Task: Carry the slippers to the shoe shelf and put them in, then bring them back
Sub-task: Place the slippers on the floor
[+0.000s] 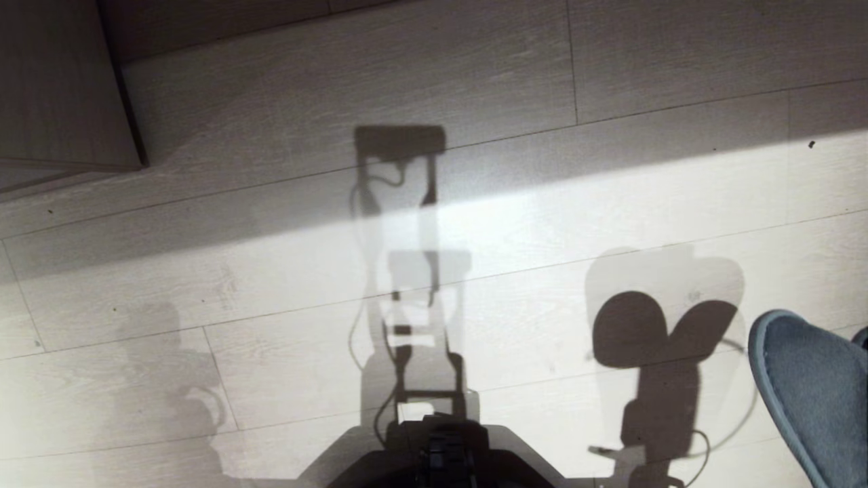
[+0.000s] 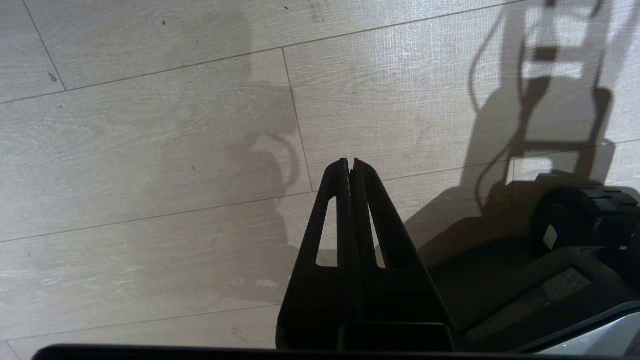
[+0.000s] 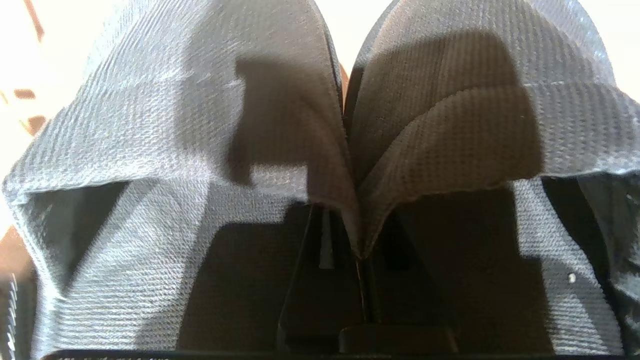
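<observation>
The blue-grey slippers fill the right wrist view, side by side with their toes pointing away. My right gripper is shut on the inner edges of their two bands, pinched together between its dark fingers. In the head view only one rounded slipper toe shows, at the lower right edge, hanging above the floor and casting a shadow. My left gripper is shut and empty, parked over the pale floor beside the base. The shoe shelf is out of view.
Pale wood-plank floor lies all around, half in shade. The corner of a grey-brown wood panel stands at the upper left. My dark base sits at the bottom middle, its shadow stretching ahead.
</observation>
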